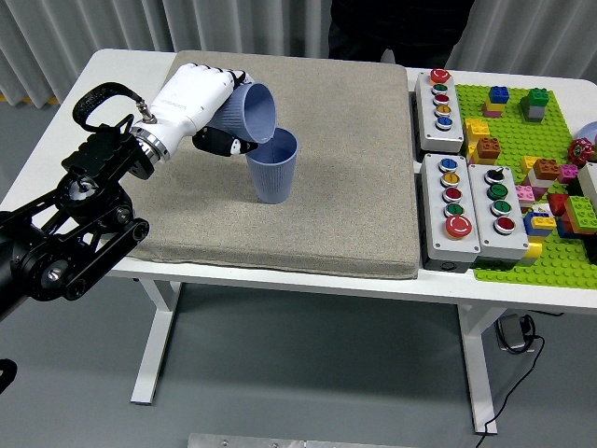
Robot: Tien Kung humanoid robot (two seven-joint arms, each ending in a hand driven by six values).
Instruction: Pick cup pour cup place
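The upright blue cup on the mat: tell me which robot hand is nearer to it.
Left. The left hand holds a tilted cup just above the upright cup's rim; the right hand is out of view.

Left hand [198, 105] grips a blue ribbed cup [250, 114], tipped hard right, mouth over the rim of a second blue cup [271, 165] standing upright on the grey mat [308, 215]. White counter [112, 70] also carries three button boxes [442, 97] and a green brick plate [550, 261] at right.
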